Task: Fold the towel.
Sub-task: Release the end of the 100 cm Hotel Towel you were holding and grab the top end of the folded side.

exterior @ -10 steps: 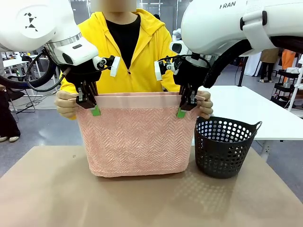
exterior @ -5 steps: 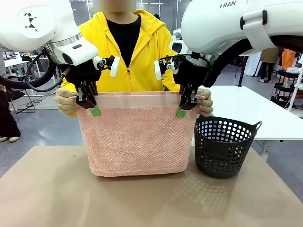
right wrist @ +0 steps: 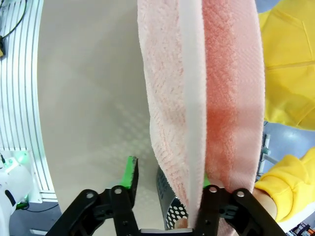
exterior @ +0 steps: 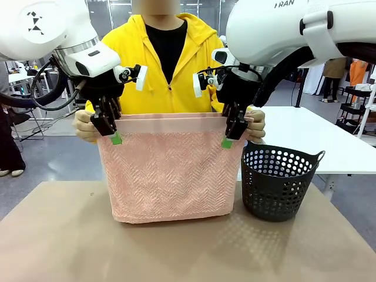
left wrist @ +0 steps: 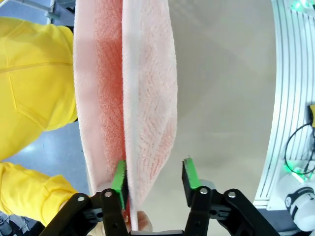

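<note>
1. The left gripper (left wrist: pixel 153 177) has its jaws apart. In the left wrist view one green pad lies against the top edge of the towel (exterior: pixel 170 176). The other pad stands clear of the cloth, with bare table showing in the gap.
2. The right gripper (right wrist: pixel 170 179) also has its jaws apart. In the right wrist view one green pad hangs free of the cloth. The other finger sits against the towel's edge, its pad hidden by the folds.
3. In the front view each gripper is at one top corner of the towel, fingers pointing down over the hem band.
4. The towel hangs doubled over in two layers, hem band along the top and fold at the bottom. It is spread flat between the two grippers, facing the camera. Its lower fold reaches down to the table (exterior: pixel 176 258); whether it touches I cannot tell.
5. A person in a yellow hoodie stands behind the towel. One hand (exterior: pixel 85 125) grips the top corner just outside the left gripper, and the other hand (exterior: pixel 257 125) grips the corner just outside the right gripper.
6. A dark basket (exterior: pixel 282 182) stands upright on the table just beside the towel's edge, on the right arm's side.
</note>
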